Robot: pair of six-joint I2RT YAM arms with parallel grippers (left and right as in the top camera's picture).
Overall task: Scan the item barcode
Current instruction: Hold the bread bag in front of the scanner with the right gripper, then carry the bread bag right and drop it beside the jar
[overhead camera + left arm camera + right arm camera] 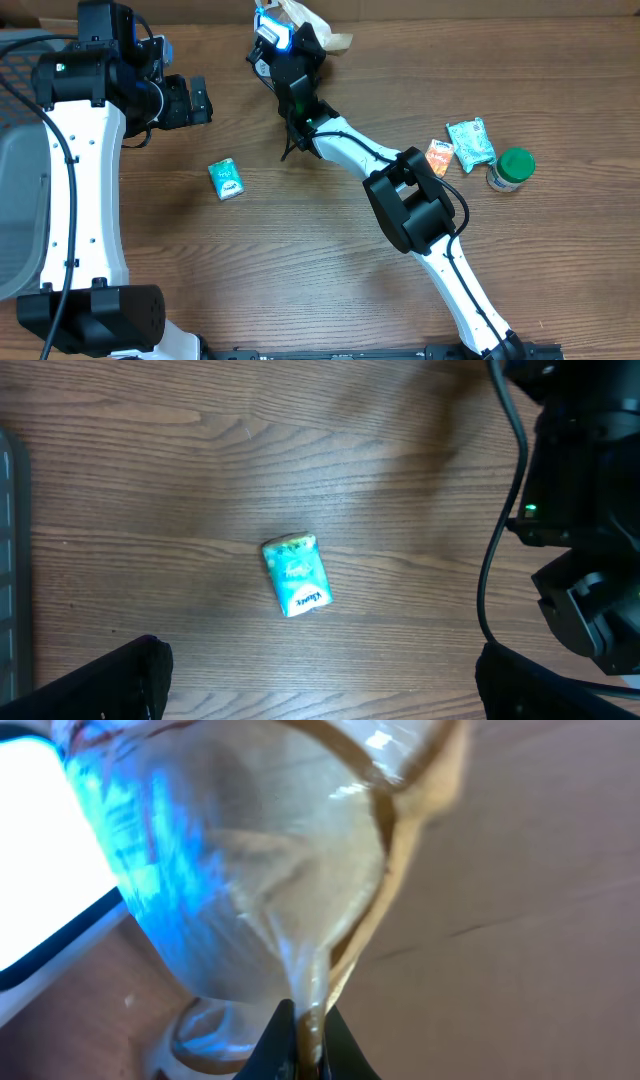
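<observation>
wooden table (300,270), open room along the near edge. right gripper (305,1052) pinches a clear bag (280,870) at the far edge beside the glowing scanner (268,28); left gripper (320,690) spread wide above a tissue pack (296,574).

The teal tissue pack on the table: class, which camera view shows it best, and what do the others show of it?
The left wrist view: the teal tissue pack lies unobstructed mid-frame, its printing visible. Overhead shows it whole but small. The right wrist view misses it, filled by a clear bag pinched in the right gripper.
</observation>
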